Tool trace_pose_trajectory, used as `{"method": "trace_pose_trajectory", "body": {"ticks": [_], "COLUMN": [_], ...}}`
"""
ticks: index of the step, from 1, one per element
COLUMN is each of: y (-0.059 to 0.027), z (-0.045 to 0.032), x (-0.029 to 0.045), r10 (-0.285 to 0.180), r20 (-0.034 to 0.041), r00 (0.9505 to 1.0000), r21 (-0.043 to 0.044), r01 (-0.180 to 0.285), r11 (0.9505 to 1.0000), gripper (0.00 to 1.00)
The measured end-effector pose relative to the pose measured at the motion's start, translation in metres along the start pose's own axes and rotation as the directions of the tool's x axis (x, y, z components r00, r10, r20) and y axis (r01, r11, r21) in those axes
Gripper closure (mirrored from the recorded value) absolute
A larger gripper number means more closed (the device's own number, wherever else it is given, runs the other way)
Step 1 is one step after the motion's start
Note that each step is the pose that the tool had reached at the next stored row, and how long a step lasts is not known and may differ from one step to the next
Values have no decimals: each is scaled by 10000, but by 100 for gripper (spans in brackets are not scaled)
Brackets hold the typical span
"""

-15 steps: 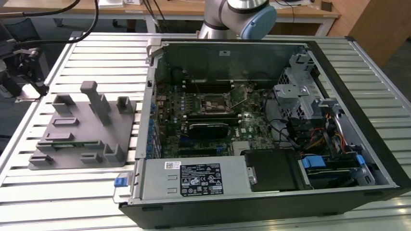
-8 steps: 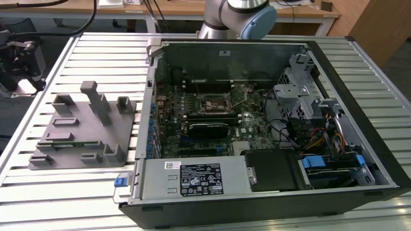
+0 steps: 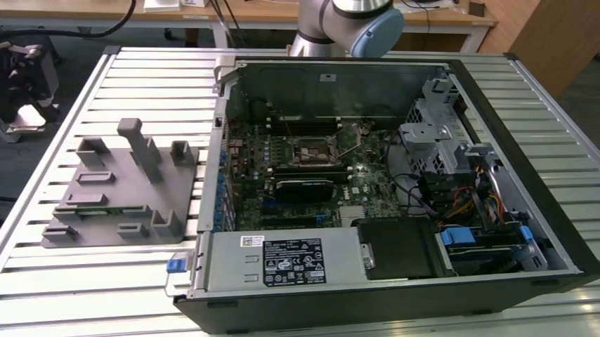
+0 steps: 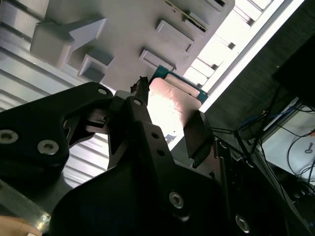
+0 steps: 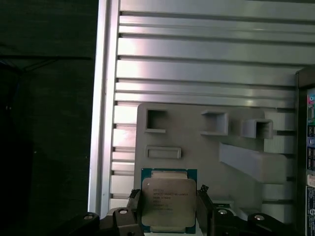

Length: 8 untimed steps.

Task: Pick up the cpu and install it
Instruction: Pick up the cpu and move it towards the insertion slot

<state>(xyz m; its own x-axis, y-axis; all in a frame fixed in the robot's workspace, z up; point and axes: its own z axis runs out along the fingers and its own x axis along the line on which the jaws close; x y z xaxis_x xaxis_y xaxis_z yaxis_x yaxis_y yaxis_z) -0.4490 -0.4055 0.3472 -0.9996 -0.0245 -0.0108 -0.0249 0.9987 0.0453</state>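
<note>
**Q:** Arm pose, quick?
**A:** In the exterior view your arm's silver-and-blue joint sits past the far wall of the case. In both wrist views your black pincer points down toward the table and hangs well above it.

**Q:** Pincer state?
**A:** It's clamped. The black fingers press on two opposite edges of the small flat square cpu, which has a pale silver metal top on a green board. The cpu sits between the pincer tips, lid facing the first wrist camera, clear of everything underneath.

**Q:** What's under you?
**A:** The grey plastic fixture with moulded pockets and upright blocks is below and just beyond the pincer tips. It lies on the slatted aluminium table.

**Q:** Containers?
**A:** The open black computer case is off to one side of the pincer. It holds:
- a green motherboard with a square metal-framed socket
- a black ribbed module beside the socket
- a silver box with a black-and-white label
- coloured cables
</note>
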Motion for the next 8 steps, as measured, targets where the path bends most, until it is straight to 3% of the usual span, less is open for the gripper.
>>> {"method": "trace_pose_trajectory", "body": {"ticks": [8], "y": [22], "z": [-169], "x": [-2], "r10": [-1], "r20": [0], "r00": [10000], "r21": [0], "r01": [1], "r11": [10000], "gripper": [47]}}
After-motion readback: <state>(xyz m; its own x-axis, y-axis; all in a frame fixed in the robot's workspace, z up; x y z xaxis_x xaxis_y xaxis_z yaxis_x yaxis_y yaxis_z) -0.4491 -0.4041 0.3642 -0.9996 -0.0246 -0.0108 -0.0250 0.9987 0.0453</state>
